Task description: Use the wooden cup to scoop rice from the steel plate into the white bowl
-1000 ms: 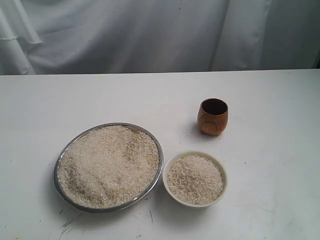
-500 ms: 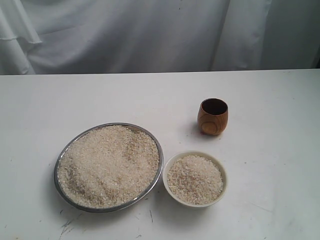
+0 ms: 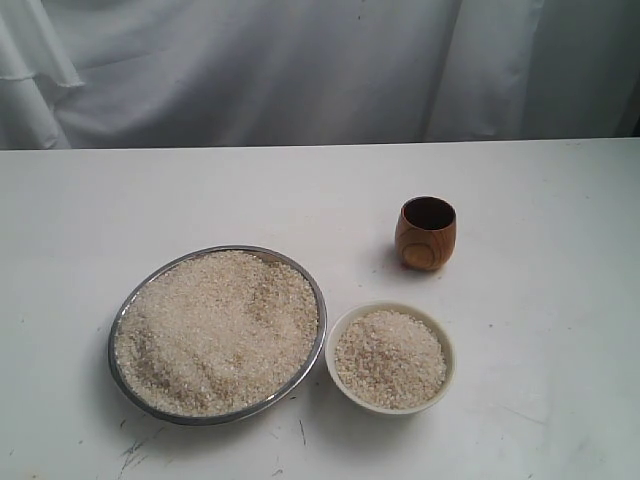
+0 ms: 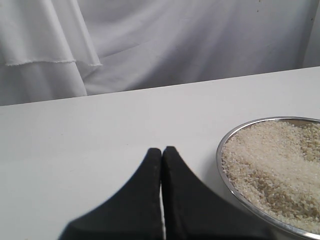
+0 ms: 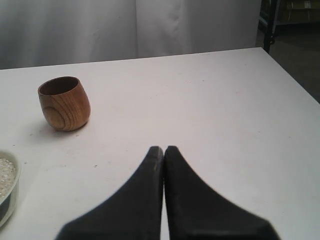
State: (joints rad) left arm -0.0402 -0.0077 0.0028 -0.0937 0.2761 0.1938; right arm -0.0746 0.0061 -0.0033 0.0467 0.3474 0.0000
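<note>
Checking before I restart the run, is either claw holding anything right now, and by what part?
Nothing is held. The left claw and the right claw are shut and empty; the wooden cup stands free on the table.

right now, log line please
cup upright, unheld | bowl holds rice | plate heaped | left end effector shut | right end effector shut

White table (image 3: 200, 190), draped white curtain (image 3: 300, 70) behind

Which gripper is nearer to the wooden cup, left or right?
The right. The wooden cup stands ahead of the right gripper, apart from its shut tips. The left gripper is beside the steel plate; its view shows no cup.
</note>
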